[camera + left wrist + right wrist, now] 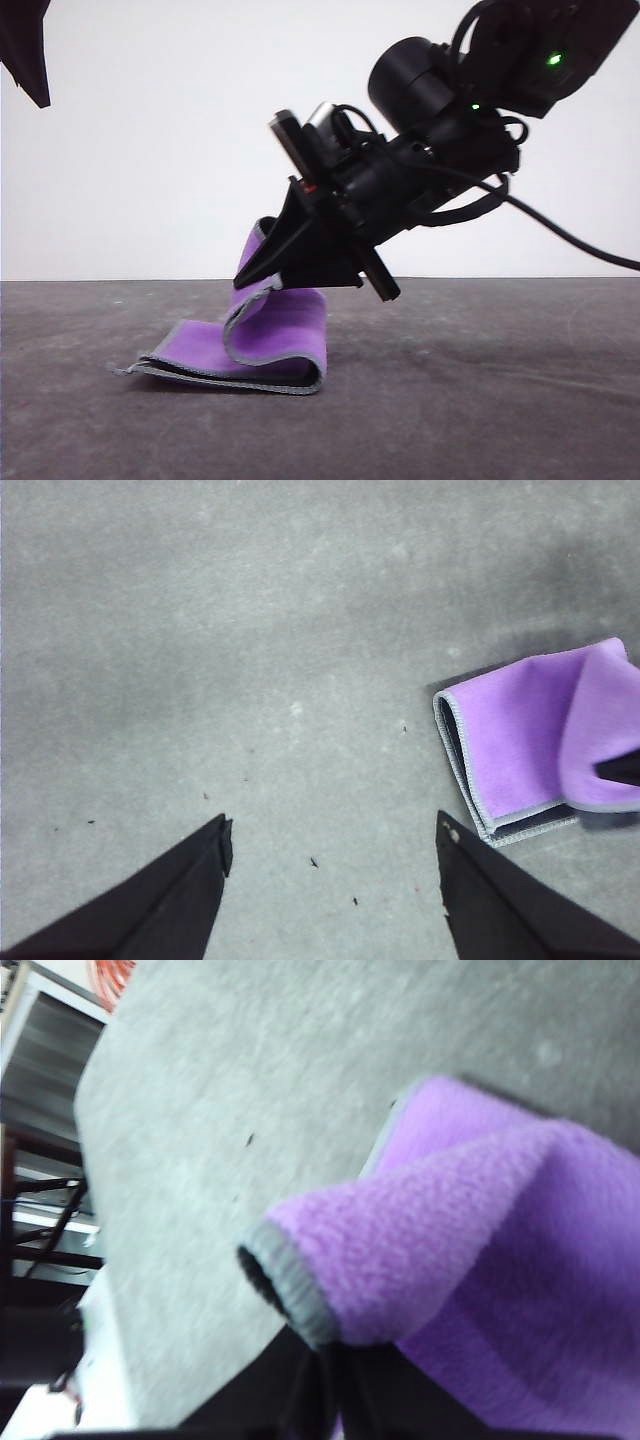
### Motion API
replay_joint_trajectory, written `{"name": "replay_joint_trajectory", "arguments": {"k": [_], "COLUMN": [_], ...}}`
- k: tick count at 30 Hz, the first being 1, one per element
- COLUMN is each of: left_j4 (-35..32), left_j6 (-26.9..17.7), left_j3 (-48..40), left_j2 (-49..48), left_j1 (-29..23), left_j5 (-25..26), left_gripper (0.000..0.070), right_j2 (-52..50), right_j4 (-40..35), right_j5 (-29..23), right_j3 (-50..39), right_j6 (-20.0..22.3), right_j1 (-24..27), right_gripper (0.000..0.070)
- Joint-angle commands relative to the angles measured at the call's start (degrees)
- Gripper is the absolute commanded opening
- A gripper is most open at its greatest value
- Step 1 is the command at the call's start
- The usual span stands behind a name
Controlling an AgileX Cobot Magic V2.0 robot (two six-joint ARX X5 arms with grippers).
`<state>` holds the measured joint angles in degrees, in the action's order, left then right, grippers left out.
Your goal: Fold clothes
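The clothes (pixel 270 340) are one small purple cloth with grey edging, lying partly folded on the grey table. My right gripper (pixel 262 262) is shut on one corner and holds it lifted above the rest, so the cloth curls upward. In the right wrist view the pinched purple cloth (pixel 420 1250) bulges over the shut fingers. The left wrist view has the cloth (pixel 530 740) off to one side, purple face up, dark face underneath. My left gripper (pixel 330 840) hangs open over bare table, apart from the cloth, with nothing between its fingers.
The grey table (pixel 500 390) stretches wide around the cloth. A plain white wall (pixel 150 150) stands behind it. Past the table's edge in the right wrist view are a shelf and cables (pixel 50 1160).
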<state>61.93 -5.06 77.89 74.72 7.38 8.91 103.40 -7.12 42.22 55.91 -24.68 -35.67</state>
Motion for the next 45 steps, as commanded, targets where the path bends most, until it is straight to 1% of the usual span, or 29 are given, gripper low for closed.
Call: {"name": "replay_joint_trajectory", "arguments": {"k": [1, 3, 4, 7, 8, 9, 17, 23, 26, 29, 32, 37, 40, 43, 45], "left_j4": [-0.2, -0.1, -0.1, -0.1, -0.1, -0.1, -0.1, -0.1, -0.1, -0.2, -0.2, 0.4, 0.7, 0.6, 0.4], "left_j6": [0.2, 0.2, 0.2, 0.2, 0.2, 0.2, 0.2, 0.2, 0.0, -0.4, -0.9, -1.4, -1.4, -1.4, -1.4], "left_j3": [0.5, 0.5, 0.5, 0.5, 0.5, 0.5, 0.5, 0.5, 0.5, 0.5, 0.5, 0.5, 0.5, 0.5, 0.5], "left_j2": [0.6, 0.6, 0.6, 0.6, 0.6, 0.6, 0.6, 0.6, 0.6, 0.6, 0.6, 0.6, 0.6, 0.6, 0.6], "left_j1": [0.1, 0.1, 0.1, 0.1, 0.1, 0.1, 0.1, 0.1, 0.1, 0.0, -0.3, -1.0, -1.6, -2.0, -2.2], "left_j5": [-0.1, -0.1, -0.1, -0.1, -0.1, -0.1, -0.1, -0.1, -0.1, -0.1, -0.1, -0.1, -0.1, -0.1, -0.1], "left_gripper": [0.039, 0.039, 0.039, 0.039, 0.039, 0.039, 0.039, 0.039, 0.039, 0.039, 0.039, 0.039, 0.039, 0.039, 0.039], "right_j2": [1.6, 2.2, 2.3, 2.6, 2.6, 2.6, 2.6, 2.3, 1.0, -1.5, -5.9, -16.5, -23.3, -30.5, -34.7], "right_j4": [-0.7, -0.6, -0.6, -1.6, -1.8, -1.9, -1.8, -1.8, -1.0, 1.8, 8.4, 20.6, 26.3, 30.3, 32.1], "right_j5": [0.1, 0.8, 1.1, 1.3, 1.4, 1.4, 2.8, 3.2, 2.8, 1.7, -2.9, -13.1, -19.7, -26.0, -28.6], "right_j3": [1.7, 2.4, 2.7, 2.9, 3.0, 3.0, 3.0, 3.1, 3.1, 3.1, 3.1, 3.1, 3.0, 3.0, 3.0], "right_j6": [-1.1, -1.3, -1.3, -1.4, -1.4, -1.5, -1.4, -0.1, 1.8, 4.7, 10.3, 19.9, 23.6, 26.5, 27.8], "right_j1": [-0.8, -1.1, -1.2, -1.7, -1.8, -1.9, -2.1, -1.9, -1.4, -0.4, 1.5, 6.2, 9.6, 13.7, 16.6], "right_gripper": [0.0, 0.0008, 0.0031, 0.0243, 0.0288, 0.0307, 0.0312, 0.0312, 0.0312, 0.0312, 0.0312, 0.0312, 0.0311, 0.0311, 0.0311]}}
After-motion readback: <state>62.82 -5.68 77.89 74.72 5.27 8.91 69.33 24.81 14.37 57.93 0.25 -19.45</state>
